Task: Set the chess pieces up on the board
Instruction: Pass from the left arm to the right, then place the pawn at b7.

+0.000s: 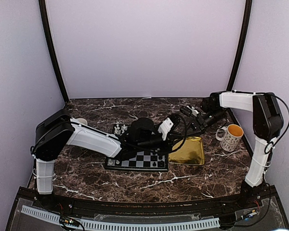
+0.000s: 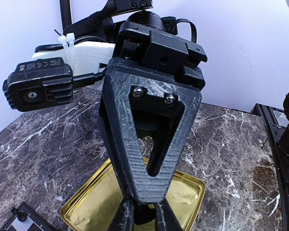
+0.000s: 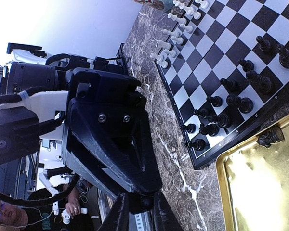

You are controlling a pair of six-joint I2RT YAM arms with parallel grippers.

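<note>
My left gripper (image 1: 179, 131) and right gripper (image 1: 187, 124) meet tip to tip above the gold tray's (image 1: 190, 154) left part, beside the board (image 1: 135, 168). In the left wrist view my left gripper (image 2: 144, 219) is nearly shut, with a small dark chess piece (image 2: 144, 214) filling the gap. The right gripper's finger (image 2: 149, 144) points down onto it. In the right wrist view my right gripper (image 3: 141, 214) straddles a small dark knob (image 3: 144, 202) at the left gripper's tip; contact is unclear. Black pieces (image 3: 231, 101) stand along the board's tray side, pale pieces (image 3: 166, 48) along the opposite side.
One black piece (image 3: 269, 136) lies in the tray (image 3: 260, 192) near the board's rim (image 3: 202, 161). A white patterned mug (image 1: 230, 137) stands right of the tray. The board's corner (image 2: 17, 216) shows beside the tray (image 2: 91, 202).
</note>
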